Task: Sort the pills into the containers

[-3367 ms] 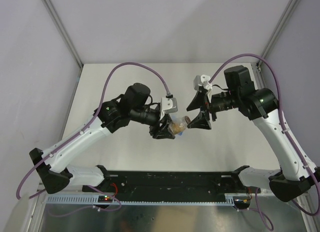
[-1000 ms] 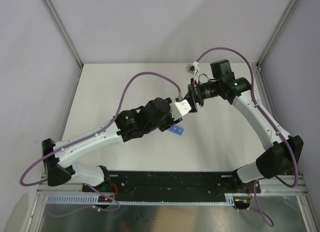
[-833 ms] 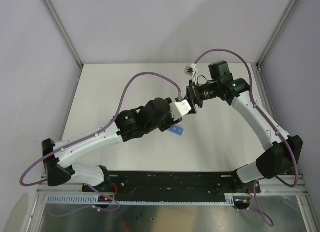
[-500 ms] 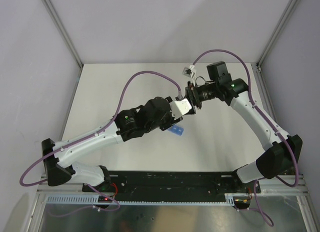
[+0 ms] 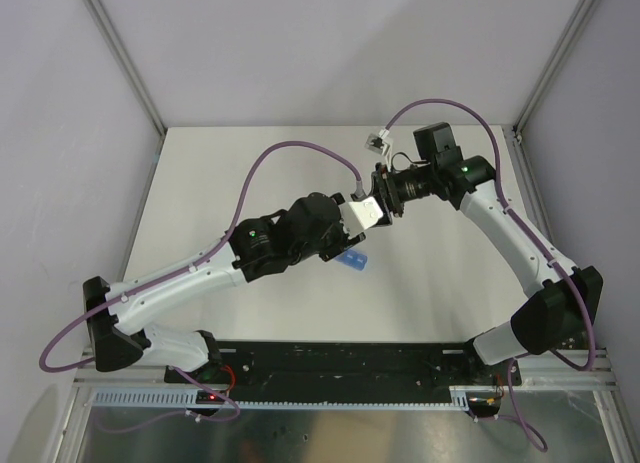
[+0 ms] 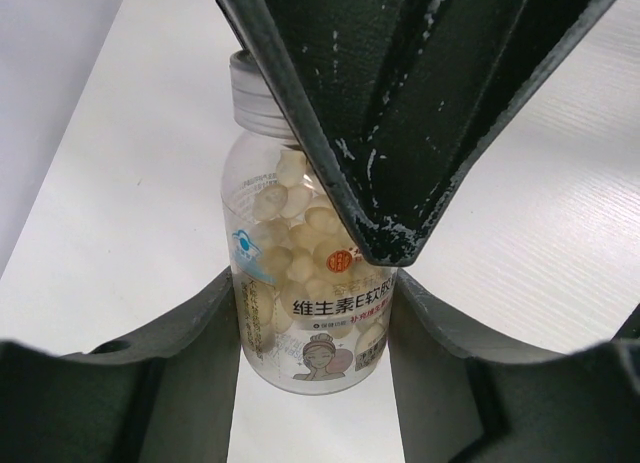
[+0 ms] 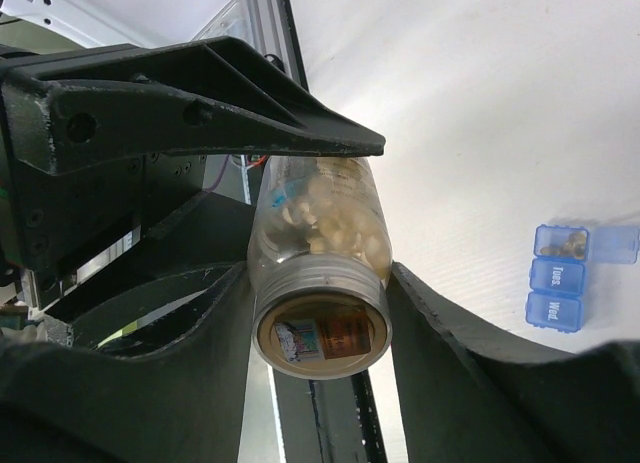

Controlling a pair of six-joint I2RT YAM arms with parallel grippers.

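The left hand (image 6: 315, 328) grips a clear pill bottle (image 6: 300, 273) by its body above the bench (image 7: 480, 133), and the right hand (image 7: 320, 283) is clamped on either side of the cap (image 7: 320, 335). The light-blue pill box (image 7: 557, 279) lies on the bench close beside the left hand, with one end compartment open.

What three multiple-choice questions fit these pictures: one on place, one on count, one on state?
1. Where is the blue pill box? A on the table; B held aloft; C under a cloth.
2. How many of its compartments are open? A none; B one; C three.
3. The pill bottle is: A empty; B lying on the table; C clamped in the left jaws.
Key: A, it rests on the white tabletop; B, only one lid is flipped back; C, both jaws press its sides.
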